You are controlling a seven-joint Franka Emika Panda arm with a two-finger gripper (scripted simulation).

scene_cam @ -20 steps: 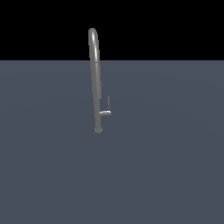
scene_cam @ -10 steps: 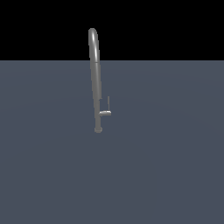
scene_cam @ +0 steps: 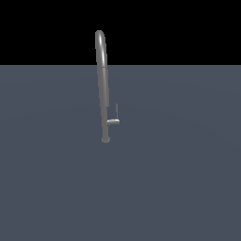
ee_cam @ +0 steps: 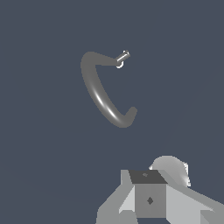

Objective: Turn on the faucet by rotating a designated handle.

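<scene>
Exterior view shows, going left to right, the faucet (scene_cam: 102, 84) first: a tall, slim grey pipe with a hooked top, standing upright on a small round base near the middle of the flat grey surface (scene_cam: 188, 179). Just to its right in that view the handle (scene_cam: 114, 118) juts out low on the pipe, a short stub with a thin rod rising from its end. No arm appears in this view.

From the wrist camera the gooseneck reads as a curved arc, with the handle (ee_cam: 122, 57) a small glinting stub at one end. The gripper (ee_cam: 150, 200) sits well apart from both, touching nothing and holding nothing. Its fingertips are in view just inside the lower frame edge, but I cannot tell how far apart the fingers stand.

The step in hand is probably the approach. To do it well, aim for the thin rod, not the pipe, and push sideways around the stub's axis.
</scene>
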